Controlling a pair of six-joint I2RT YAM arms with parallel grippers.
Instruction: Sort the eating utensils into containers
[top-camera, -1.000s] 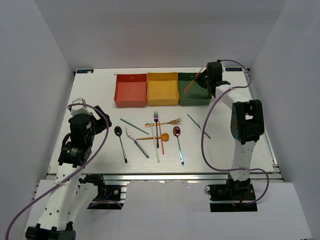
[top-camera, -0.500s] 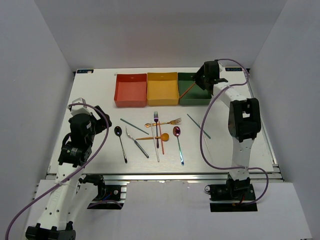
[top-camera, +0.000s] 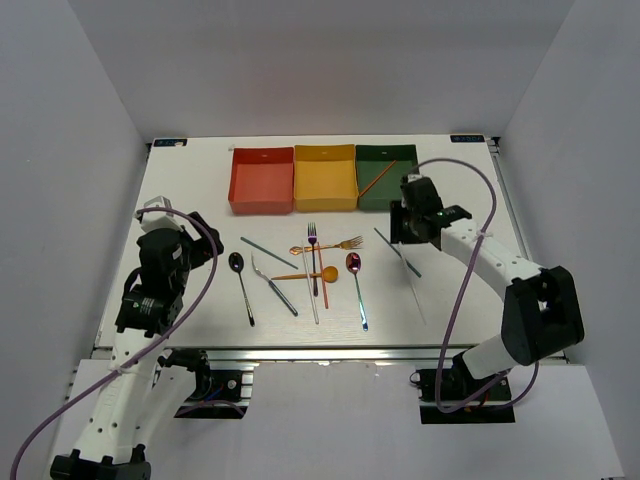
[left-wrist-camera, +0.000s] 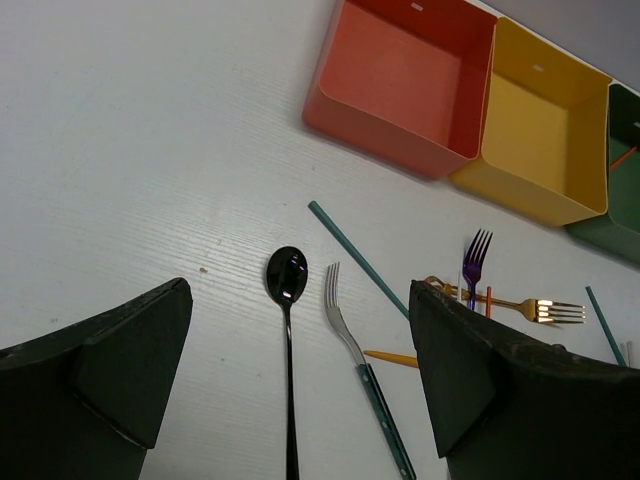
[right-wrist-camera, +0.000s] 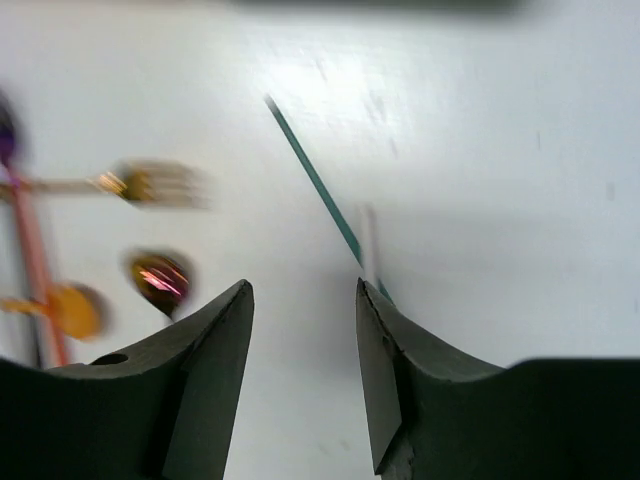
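The left pincer (left-wrist-camera: 298, 300) hovers at the left side of the white, faintly wood-grained surface (left-wrist-camera: 120, 150), its blunt dark wedge-shaped fingers (left-wrist-camera: 120, 350) spread wide with nothing between them. The right pincer (right-wrist-camera: 303, 300) hangs just in front of the dark green box (top-camera: 372, 192); it too is released and grasps nothing.

Three square, thin-walled, shallow boxes stand touching in a row at the far edge: the red-orange box (top-camera: 261, 180), the yellow box (top-camera: 325, 178) and the green one. A slim orange chopstick (top-camera: 378, 178) lies slantwise inside the green box.

The other utensils lie loose on the surface before the boxes. Among them are a glossy black spoon (left-wrist-camera: 287, 275) with a round bowl, a silver fork (left-wrist-camera: 340, 315) on a teal handle and a straight teal chopstick (left-wrist-camera: 355, 255). There are also a purple fork (left-wrist-camera: 474, 260), a shiny gold fork (left-wrist-camera: 545, 310), an orange spoon (top-camera: 328, 273) and an iridescent purple spoon (top-camera: 353, 263).

Below the right pincer a second teal chopstick (right-wrist-camera: 315, 185) lies slanted, with a pale stick (right-wrist-camera: 368, 240) just beside its near end
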